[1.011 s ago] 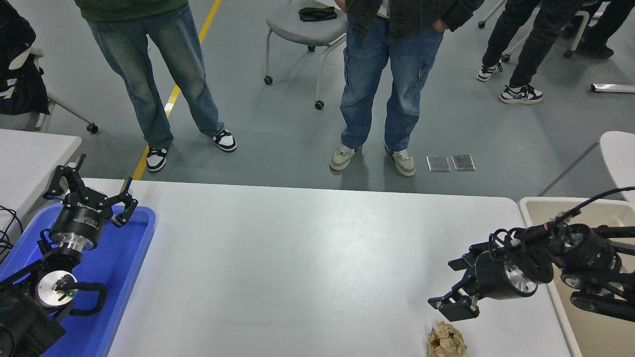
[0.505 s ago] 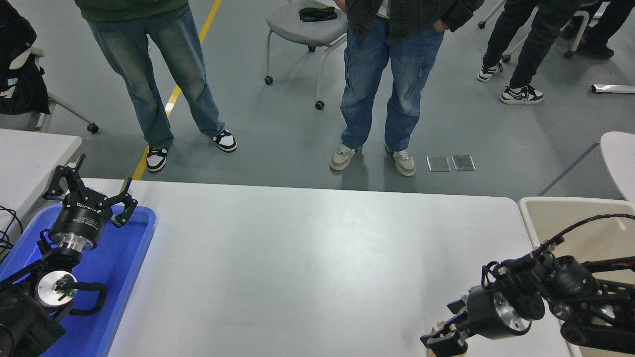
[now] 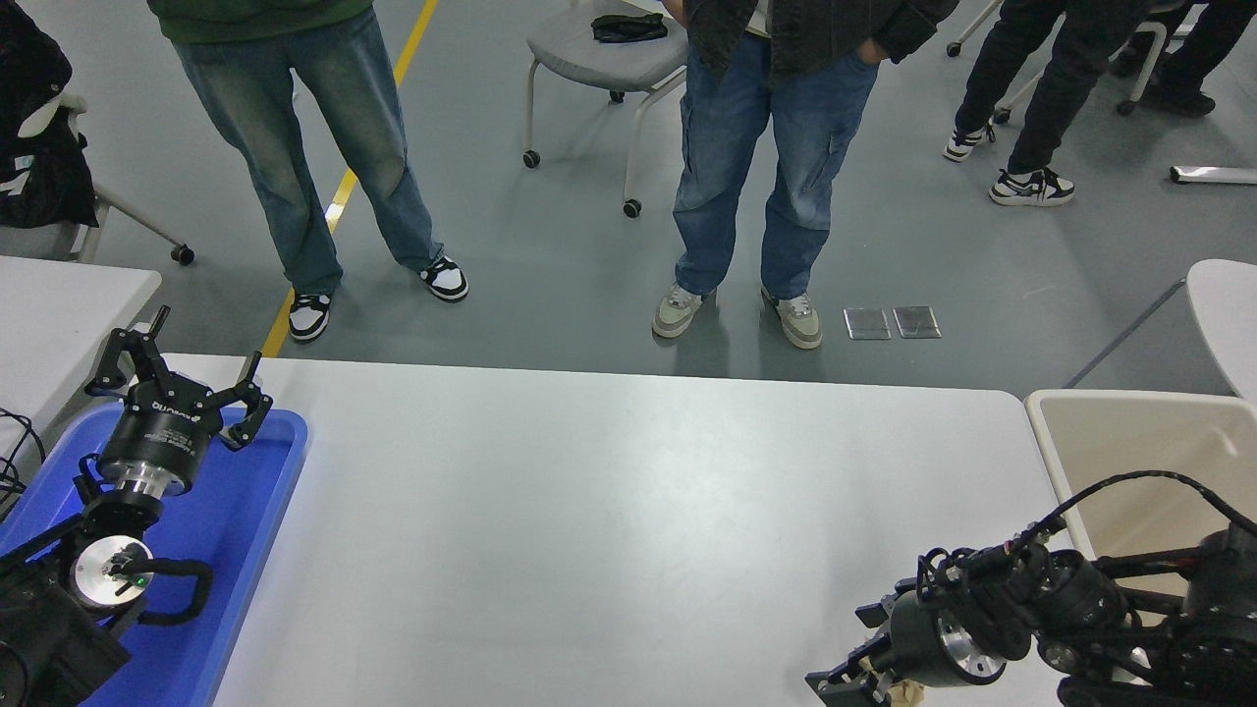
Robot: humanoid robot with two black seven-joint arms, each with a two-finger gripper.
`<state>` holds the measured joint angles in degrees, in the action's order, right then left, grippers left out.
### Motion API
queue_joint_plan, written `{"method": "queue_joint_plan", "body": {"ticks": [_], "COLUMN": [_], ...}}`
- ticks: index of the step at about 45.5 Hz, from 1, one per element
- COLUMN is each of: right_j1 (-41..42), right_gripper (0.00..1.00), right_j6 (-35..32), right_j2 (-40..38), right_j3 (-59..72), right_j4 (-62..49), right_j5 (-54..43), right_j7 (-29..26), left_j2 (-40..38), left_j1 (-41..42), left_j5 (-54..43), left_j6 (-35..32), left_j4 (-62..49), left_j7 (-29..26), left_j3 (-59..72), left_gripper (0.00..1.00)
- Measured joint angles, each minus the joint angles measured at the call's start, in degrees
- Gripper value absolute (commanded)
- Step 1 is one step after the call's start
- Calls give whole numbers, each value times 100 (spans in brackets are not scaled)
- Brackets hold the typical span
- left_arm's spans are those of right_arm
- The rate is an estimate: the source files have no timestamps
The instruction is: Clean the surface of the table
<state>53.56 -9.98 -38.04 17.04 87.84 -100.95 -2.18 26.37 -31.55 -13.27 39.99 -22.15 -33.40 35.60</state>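
Observation:
The table surface (image 3: 609, 511) is a wide white top filling the middle of the head view. My right gripper (image 3: 859, 684) is low at the table's near right edge, partly cut off by the picture's bottom. It covers a crumpled tan paper ball, of which only a scrap (image 3: 909, 695) shows. The gripper is open, not shut on the ball. My left gripper (image 3: 177, 378) is parked at the lower left, open, pointing away over a blue tray (image 3: 260, 511).
A beige bin (image 3: 1129, 442) stands just past the table's right edge, behind my right arm. A smaller white table (image 3: 59, 295) sits at the far left. Two people in jeans (image 3: 766, 147) stand beyond the far edge, near a wheeled chair (image 3: 599, 59).
My right gripper has come down and towards the near edge, from above the paper ball to onto it, so the ball is now almost hidden. The left arm has not moved.

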Motion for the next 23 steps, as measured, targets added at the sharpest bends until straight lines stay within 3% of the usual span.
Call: {"method": "queue_joint_plan", "body": {"ticks": [23], "right_j1": [-456], "right_gripper": [98], "right_j6": [389], "right_j2": [-163], "right_j3": [-70], "right_j4": [-225], "right_j5": [-552], "right_j7": [11], "left_j2": [0], "left_j1": [7], "left_j5": [0], "left_j6": [0], "left_j4": [0], "left_j7": [-6], "left_j3": [0], "left_gripper": [100]}}
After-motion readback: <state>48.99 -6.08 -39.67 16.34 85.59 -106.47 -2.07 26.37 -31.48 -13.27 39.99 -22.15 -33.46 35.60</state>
